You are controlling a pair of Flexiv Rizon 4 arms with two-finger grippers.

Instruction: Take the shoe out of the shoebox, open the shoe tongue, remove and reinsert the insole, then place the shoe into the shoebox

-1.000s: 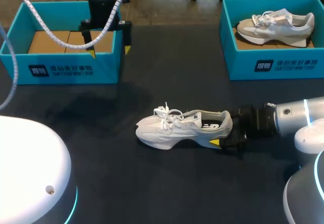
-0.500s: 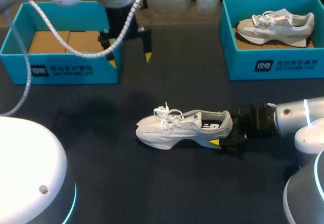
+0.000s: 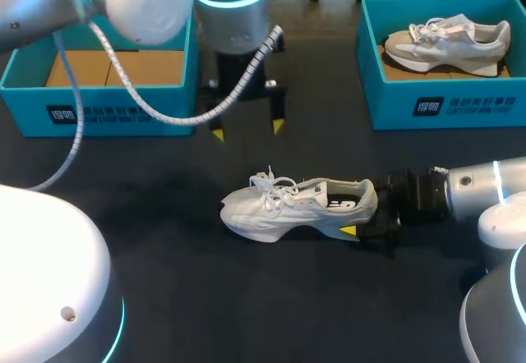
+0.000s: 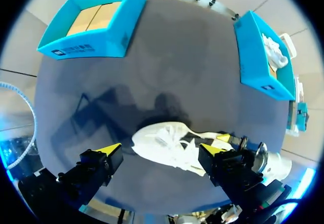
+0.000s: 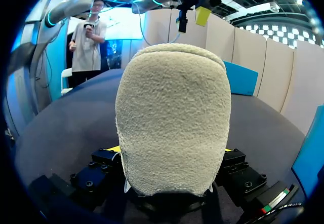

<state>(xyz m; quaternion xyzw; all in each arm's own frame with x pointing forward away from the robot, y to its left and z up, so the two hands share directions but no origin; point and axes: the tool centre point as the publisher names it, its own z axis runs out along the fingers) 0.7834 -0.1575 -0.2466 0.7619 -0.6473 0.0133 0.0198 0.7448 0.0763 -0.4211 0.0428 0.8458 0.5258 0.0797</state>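
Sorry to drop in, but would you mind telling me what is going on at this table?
A white shoe stands on its sole on the dark table, out of its box. The right end effector is shut on the shoe's heel. The left end effector hangs open above the table, between the left shoebox and the shoe, touching nothing. A second shoe lies in the right shoebox.
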